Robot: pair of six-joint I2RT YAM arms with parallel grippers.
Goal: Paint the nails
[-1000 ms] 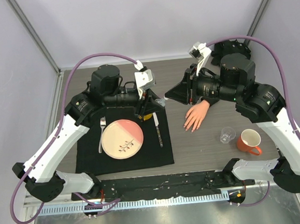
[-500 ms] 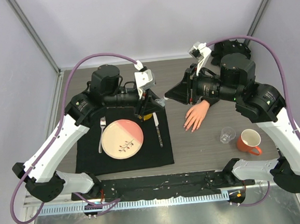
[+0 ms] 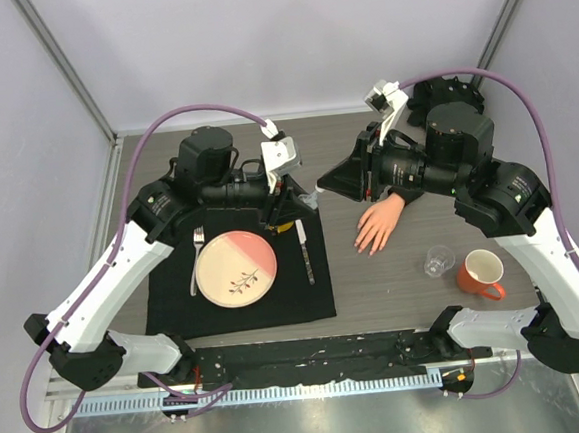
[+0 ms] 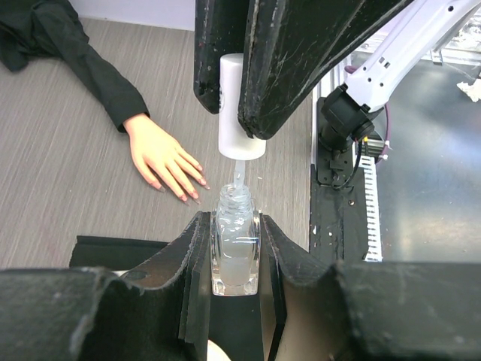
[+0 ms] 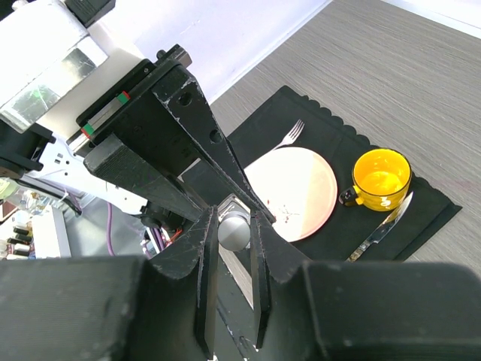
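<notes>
The pale mannequin hand [image 3: 378,226] with a black sleeve lies flat on the table, fingers spread; its tiny nails [image 4: 191,191] show in the left wrist view. My left gripper [image 3: 296,202] is shut on a small clear bottle [image 4: 235,244], held upright above the placemat. My right gripper [image 3: 325,186] is shut on the bottle's white cap [image 4: 241,105], just above the bottle. The thin brush stem [image 4: 237,173] reaches down to the open neck. In the right wrist view the cap's top [image 5: 234,232] sits between the shut fingers.
A black placemat [image 3: 176,308] holds a pink plate [image 3: 235,267], fork [image 3: 197,260], knife [image 3: 304,251] and a yellow cup [image 5: 382,174]. A clear glass [image 3: 438,261] and an orange mug [image 3: 483,273] stand right of the hand.
Almost nothing. The left wrist has sunk very slightly; both grippers keep their hold.
</notes>
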